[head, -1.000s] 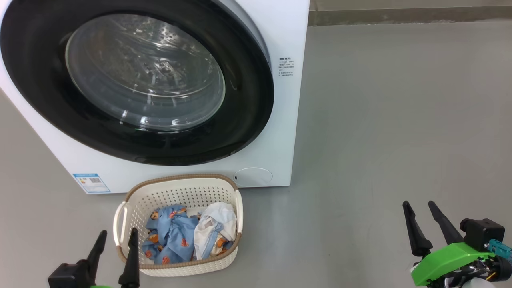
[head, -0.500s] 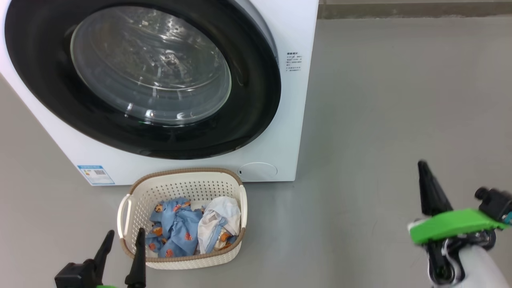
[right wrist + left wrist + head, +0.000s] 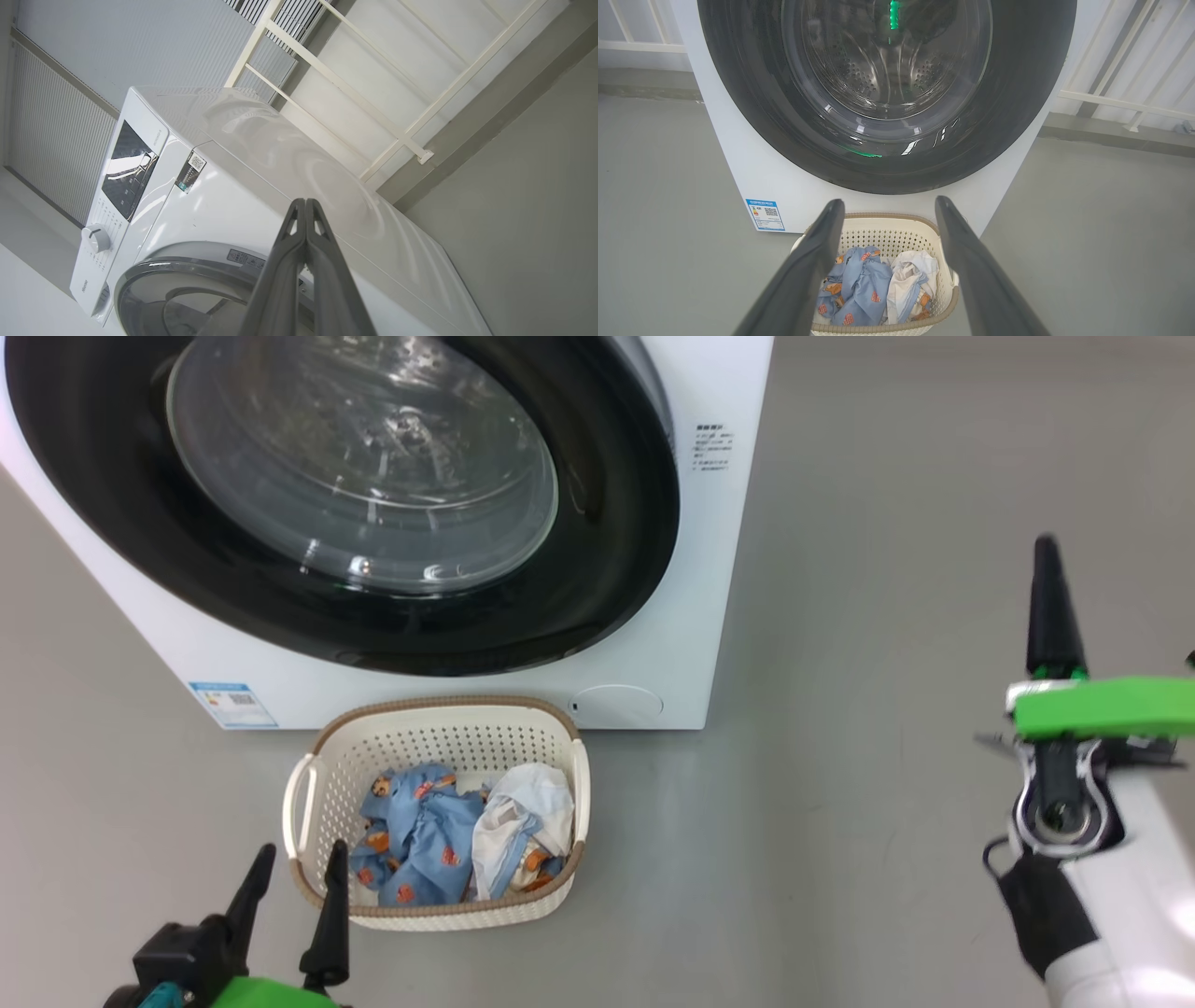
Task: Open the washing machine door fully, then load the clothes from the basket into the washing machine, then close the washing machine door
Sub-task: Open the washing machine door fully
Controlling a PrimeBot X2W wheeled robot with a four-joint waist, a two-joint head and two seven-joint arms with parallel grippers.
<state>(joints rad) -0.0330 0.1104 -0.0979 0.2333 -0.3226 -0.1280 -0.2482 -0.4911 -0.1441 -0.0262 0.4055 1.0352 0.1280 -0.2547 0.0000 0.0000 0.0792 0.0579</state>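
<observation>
The white washing machine (image 3: 719,569) stands ahead with its round black-rimmed door (image 3: 607,551) closed against the front. On the floor just before it sits the cream basket (image 3: 439,747), holding the blue printed clothes (image 3: 415,849) and a white cloth (image 3: 523,817). My left gripper (image 3: 294,863) hovers open at the basket's near left corner; in the left wrist view its fingers (image 3: 817,261) frame the basket (image 3: 887,228). My right gripper (image 3: 1047,555) is raised to the right of the machine, fingers pressed together and empty, pointing up (image 3: 305,205) at the washer's upper front (image 3: 196,196).
Bare grey floor (image 3: 887,616) spreads to the right of the washer. A blue label (image 3: 231,703) and a round white cap (image 3: 616,706) sit low on its front. White railings (image 3: 355,93) and a wall stand behind the machine.
My right gripper has risen well up the view, turned and shut. The camera tilted down, shifting washer and basket; the left gripper holds its place by the basket.
</observation>
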